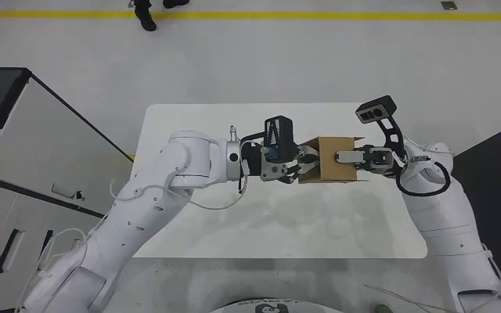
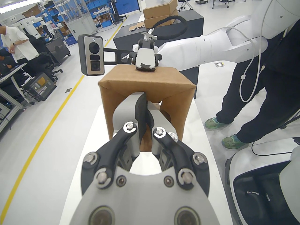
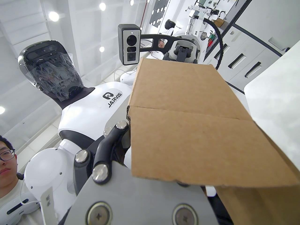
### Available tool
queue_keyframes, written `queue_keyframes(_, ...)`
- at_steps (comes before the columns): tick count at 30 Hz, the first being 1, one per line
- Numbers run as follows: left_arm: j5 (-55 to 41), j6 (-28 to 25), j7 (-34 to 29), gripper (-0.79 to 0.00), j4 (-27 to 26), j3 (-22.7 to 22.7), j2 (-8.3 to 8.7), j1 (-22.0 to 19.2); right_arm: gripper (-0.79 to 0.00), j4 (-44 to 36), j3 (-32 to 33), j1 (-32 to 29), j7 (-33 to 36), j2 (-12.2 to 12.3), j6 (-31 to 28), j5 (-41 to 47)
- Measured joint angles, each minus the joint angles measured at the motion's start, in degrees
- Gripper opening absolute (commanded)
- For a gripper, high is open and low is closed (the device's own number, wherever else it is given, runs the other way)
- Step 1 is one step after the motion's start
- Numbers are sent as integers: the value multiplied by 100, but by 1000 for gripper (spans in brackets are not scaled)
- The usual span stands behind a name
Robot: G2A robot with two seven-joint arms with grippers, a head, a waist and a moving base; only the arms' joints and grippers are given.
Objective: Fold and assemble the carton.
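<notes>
Cardboard carton (image 1: 329, 170) is held up above mid-table (image 1: 235, 219) between your arms: the right gripper (image 2: 145, 68) clamps its far top wall, probably to steady it, while the left gripper (image 2: 143, 107), fingers pinched narrow, reaches into the open end.

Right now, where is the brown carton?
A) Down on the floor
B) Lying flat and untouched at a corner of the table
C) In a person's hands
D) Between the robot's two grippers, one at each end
D: the top view shows the carton above mid-table, with the left gripper at its open end and the right gripper on its top at the opposite end.
</notes>
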Motion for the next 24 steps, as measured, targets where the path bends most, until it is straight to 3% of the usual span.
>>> queue_keyframes(18,145,-8,-485,-785,-384,-741,172,295,-785,52,359,-124,0,118,0,-66)
queue_keyframes(21,145,-12,-539,-477,-445,-795,192,359,-785,38,383,-137,0,141,0,-64)
queue_keyframes(22,140,-22,-558,-3,-463,-791,197,383,-785,23,384,-140,0,149,0,-54)
queue_keyframes(24,146,-57,-611,0,-499,-750,199,393,-785,8,382,-142,0,154,0,-43)
